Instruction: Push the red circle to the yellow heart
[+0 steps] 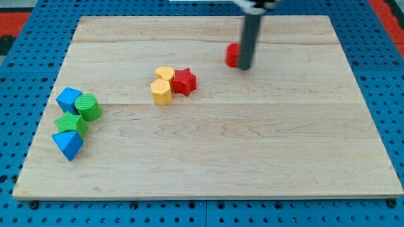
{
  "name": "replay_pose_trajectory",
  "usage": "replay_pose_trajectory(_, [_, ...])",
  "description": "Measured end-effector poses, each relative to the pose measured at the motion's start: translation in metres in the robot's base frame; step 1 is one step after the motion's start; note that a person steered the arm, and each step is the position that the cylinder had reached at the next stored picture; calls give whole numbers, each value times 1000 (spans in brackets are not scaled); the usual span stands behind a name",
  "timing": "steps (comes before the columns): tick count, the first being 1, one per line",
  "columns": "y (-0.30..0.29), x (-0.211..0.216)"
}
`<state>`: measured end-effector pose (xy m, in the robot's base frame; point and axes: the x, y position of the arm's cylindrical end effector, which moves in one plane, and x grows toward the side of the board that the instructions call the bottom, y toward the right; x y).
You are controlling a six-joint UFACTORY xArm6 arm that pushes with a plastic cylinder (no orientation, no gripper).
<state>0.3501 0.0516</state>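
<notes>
Near the surface (208, 170) left edge: blue triangle (68, 145), green star (70, 123), green cylinder (88, 107), blue cube (68, 99). Centre: yellow hexagon (161, 92), yellow heart (165, 74), red star (185, 81), touching. Toward the far edge: red circle (233, 55), my tip (243, 67) against its right side; no end effector, a bare rod grasping nothing.

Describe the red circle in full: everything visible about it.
The red circle is a small, glossy-looking red block lying flat on the wooden board, toward the view's top, right of centre. Only its left part shows; the dark rod covers its right side, with my tip at its lower right edge, apparently touching it. No other block touches it. The yellow heart lies well off to the view's lower left, beside the red star.
</notes>
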Motion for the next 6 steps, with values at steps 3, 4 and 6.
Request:
replay_pose_trajectory(3, [10, -35])
replay_pose_trajectory(4, [9, -45])
replay_pose_trajectory(6, [-61, -44])
